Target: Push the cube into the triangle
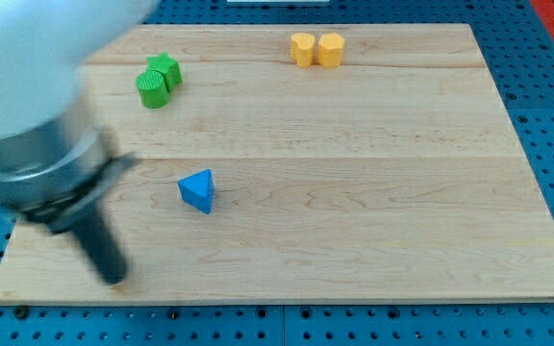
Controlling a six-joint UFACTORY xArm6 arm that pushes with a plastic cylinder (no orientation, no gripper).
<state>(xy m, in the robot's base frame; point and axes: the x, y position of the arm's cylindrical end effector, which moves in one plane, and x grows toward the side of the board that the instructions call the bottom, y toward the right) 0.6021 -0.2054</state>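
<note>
A blue triangle block (197, 190) lies on the wooden board (354, 221), left of the middle. My tip (114, 279) moves low over the board near the view's bottom left, below and to the left of the blue triangle and well apart from it. The rod and the blurred arm above it cover the board's left side. No cube shows in this view; the arm may hide it.
A green star block (165, 67) and a green round block (151, 90) touch each other at the view's top left. Two yellow blocks (316, 49) sit side by side at the top centre. The board's bottom edge runs just below my tip.
</note>
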